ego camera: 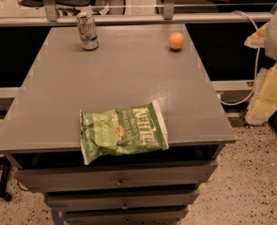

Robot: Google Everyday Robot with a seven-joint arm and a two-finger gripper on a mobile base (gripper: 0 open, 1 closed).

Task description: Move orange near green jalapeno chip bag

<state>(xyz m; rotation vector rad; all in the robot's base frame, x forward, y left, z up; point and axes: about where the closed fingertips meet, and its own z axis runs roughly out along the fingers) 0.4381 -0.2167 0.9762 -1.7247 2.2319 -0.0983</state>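
Observation:
The orange [176, 41] is a small round fruit at the far right of the grey table top [124, 78]. The green jalapeno chip bag [123, 131] lies flat at the table's near edge, with one corner hanging over the front. The two are far apart, most of the table's depth between them. My gripper [265, 102] shows as a pale cream shape at the right edge of the view. It is beyond the table's right side and higher than the top, holding nothing that I can see.
A green-and-white drink can [88, 30] stands upright at the far left of the table. A rail and glass partition [128, 18] run behind the table. Drawers [119, 177] sit under the top. A white cable [255, 55] hangs at the right.

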